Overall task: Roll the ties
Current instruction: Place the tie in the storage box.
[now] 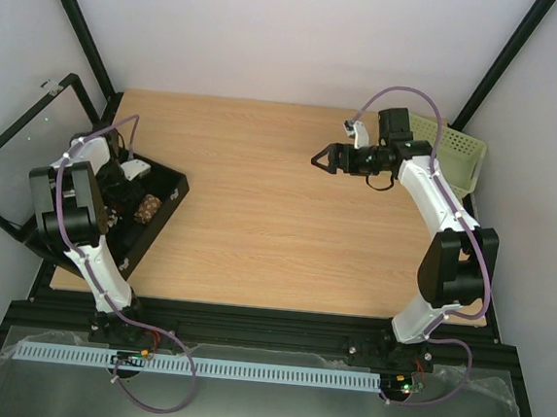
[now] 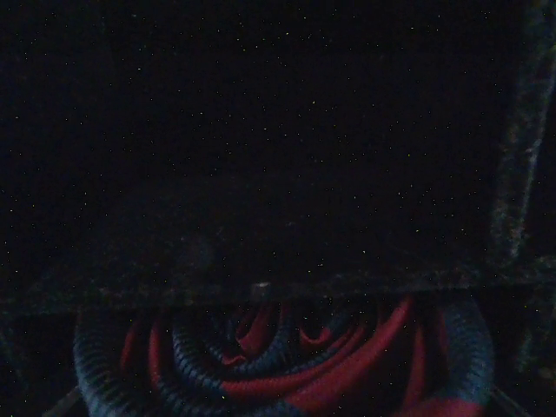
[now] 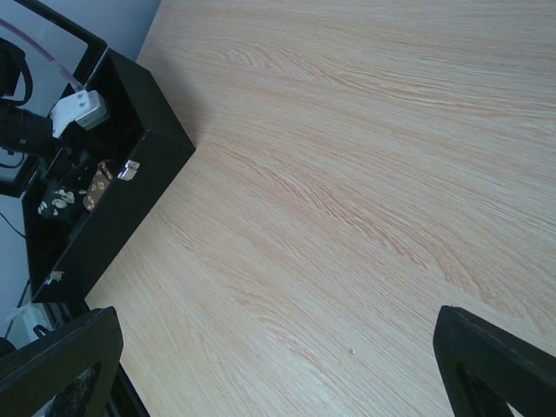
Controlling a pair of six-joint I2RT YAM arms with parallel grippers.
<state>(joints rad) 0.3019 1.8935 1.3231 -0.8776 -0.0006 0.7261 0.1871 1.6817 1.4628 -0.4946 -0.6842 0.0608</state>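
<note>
Your overhead view is evenly bright, with only faint shadows on the worktop (image 1: 277, 228). Your left wrist view is nearly black and speckled with noise, showing just dim red and navy coils of a tie (image 2: 295, 373) at the bottom. Your right wrist view is bright and sharp, the black box (image 3: 130, 174) casting a soft shadow.

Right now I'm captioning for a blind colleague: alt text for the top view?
The left end effector reaches into a black box holding a rolled tie at the left edge of the table. The right end effector hangs open over the far right, beside a pale green basket.
</note>
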